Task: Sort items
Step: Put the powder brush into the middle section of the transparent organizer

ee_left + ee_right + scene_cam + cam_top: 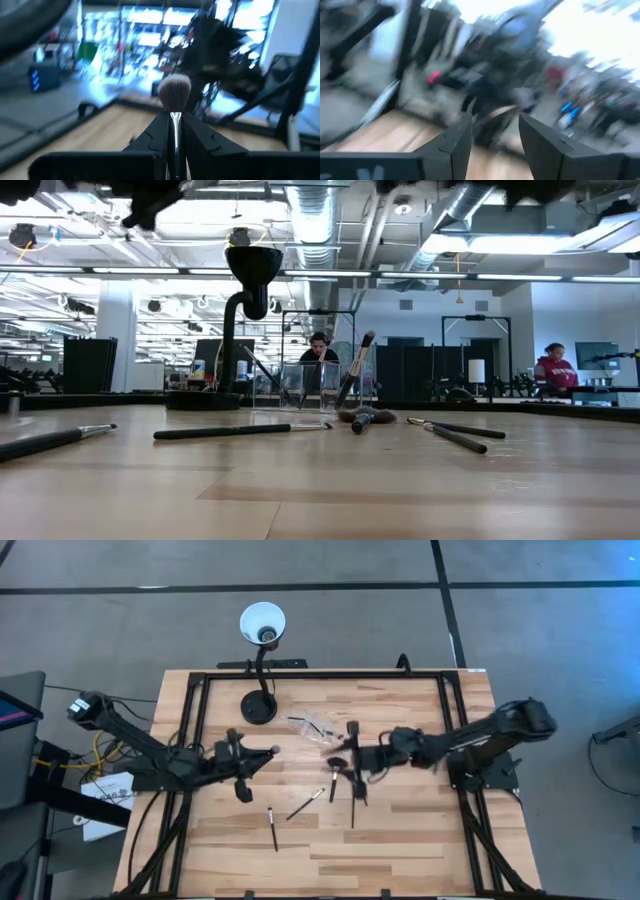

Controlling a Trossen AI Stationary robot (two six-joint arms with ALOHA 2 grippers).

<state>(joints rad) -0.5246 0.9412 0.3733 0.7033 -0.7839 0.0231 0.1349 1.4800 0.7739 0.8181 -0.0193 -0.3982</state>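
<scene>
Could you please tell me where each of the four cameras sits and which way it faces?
High view: overhead, straight down on the table; both arms show.
Low view: table-top level, facing the room across brushes; arm parts at the top edge.
Left wrist view: looks past the left gripper, shut on a brush.
Right wrist view: looks past the right gripper, open.
Shared: high and low views both show the lamp.

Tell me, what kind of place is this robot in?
Probably a big open lab or workshop: bare ceiling ducts overhead, people at desks far behind, and a wooden table with robot arms on a metal frame.
</scene>
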